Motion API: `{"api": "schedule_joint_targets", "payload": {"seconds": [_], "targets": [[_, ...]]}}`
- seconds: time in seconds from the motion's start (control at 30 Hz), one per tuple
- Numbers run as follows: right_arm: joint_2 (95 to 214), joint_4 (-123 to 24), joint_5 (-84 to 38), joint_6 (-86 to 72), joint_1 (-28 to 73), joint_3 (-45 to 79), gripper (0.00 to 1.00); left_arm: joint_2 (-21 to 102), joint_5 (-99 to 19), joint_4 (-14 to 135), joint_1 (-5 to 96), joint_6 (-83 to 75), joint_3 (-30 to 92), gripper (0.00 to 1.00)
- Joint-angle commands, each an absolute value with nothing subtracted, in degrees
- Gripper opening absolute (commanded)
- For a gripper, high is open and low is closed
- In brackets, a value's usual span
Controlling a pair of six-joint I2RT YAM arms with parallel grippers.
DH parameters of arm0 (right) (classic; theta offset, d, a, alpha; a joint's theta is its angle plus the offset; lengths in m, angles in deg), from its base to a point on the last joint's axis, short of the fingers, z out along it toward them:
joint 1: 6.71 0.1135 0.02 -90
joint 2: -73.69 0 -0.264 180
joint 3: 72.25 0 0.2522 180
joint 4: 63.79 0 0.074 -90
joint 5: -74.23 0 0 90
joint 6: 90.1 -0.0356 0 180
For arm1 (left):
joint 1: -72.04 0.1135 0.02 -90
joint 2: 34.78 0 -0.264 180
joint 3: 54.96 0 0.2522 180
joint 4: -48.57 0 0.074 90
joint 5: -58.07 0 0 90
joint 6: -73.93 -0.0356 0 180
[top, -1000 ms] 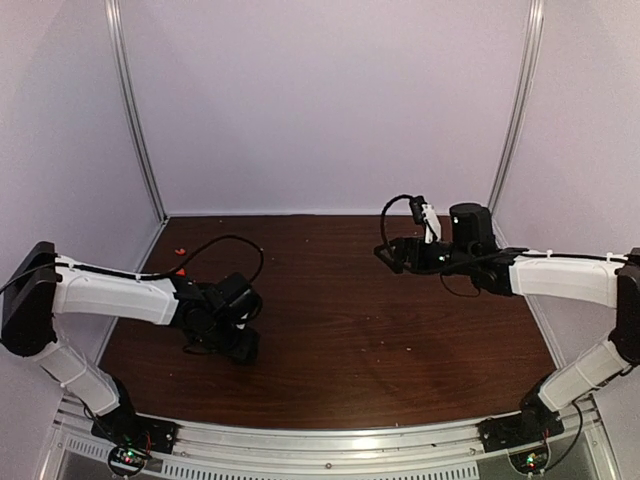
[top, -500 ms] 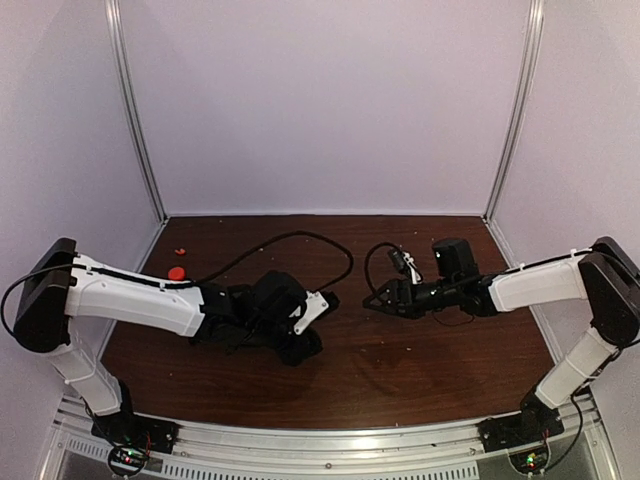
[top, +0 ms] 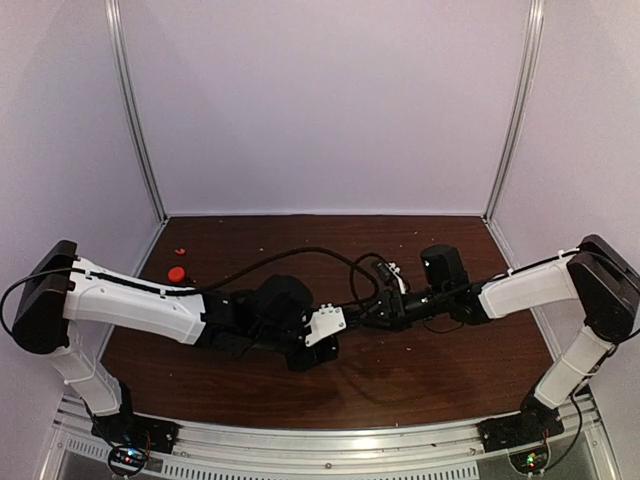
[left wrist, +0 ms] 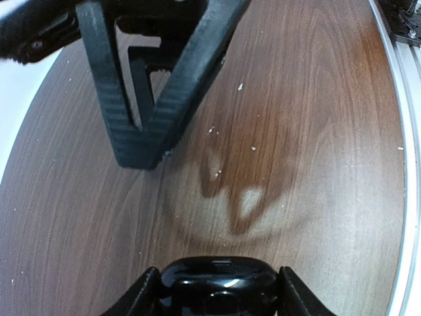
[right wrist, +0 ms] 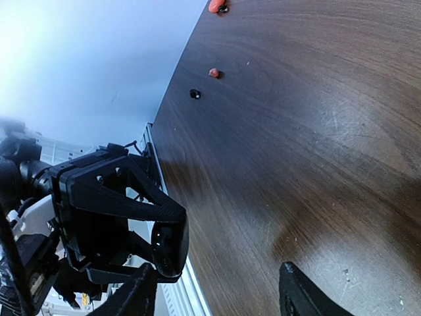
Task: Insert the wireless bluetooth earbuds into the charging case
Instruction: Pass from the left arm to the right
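Observation:
My left gripper [left wrist: 217, 293] is shut on the glossy black charging case [left wrist: 217, 280], held above the table near its middle [top: 332, 338]. My right gripper [right wrist: 217, 296] is open and empty and faces the left one from close by [top: 362, 316]. In the right wrist view the case [right wrist: 170, 247] sits between the left fingers, beside my right gripper's left fingertip. One right finger [left wrist: 177, 85] shows in the left wrist view. A tiny red earbud [right wrist: 213, 72] and a tiny black earbud [right wrist: 194, 93] lie far off on the table.
A round red piece [top: 176, 273] and a smaller red speck [top: 181, 250] lie at the table's far left; I cannot tell which one is the earbud. Another red piece [right wrist: 216, 6] lies at the top edge of the right wrist view. A black cable [top: 300, 252] arcs over the left arm.
The left arm swung right to the table's middle with the case in its grip. The right arm came down and left from the back right. The two grippers now nearly meet.

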State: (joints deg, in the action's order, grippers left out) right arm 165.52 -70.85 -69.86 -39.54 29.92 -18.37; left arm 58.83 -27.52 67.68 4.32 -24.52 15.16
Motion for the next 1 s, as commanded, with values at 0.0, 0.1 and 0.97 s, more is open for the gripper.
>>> {"api": "schedule_joint_targets", "payload": {"seconds": [0.0,0.1,0.97], "targets": [[167.0,-73.3,-72.6,-40.7,31.9,-17.8,0.61,57.0,-30.2,62.8,3.6,-29.1,14.6,0.45],[167.4,-73.4,-73.0,-40.6,32.8,-17.5,0.59,56.9,-30.7,62.8,3.6,-29.9,14.3,0.44],[172.2,-73.2,-74.7,-41.3,39.7,-13.0,0.38,58.1,-31.9,60.7,3.5,-32.9,14.9,0.43]]}}
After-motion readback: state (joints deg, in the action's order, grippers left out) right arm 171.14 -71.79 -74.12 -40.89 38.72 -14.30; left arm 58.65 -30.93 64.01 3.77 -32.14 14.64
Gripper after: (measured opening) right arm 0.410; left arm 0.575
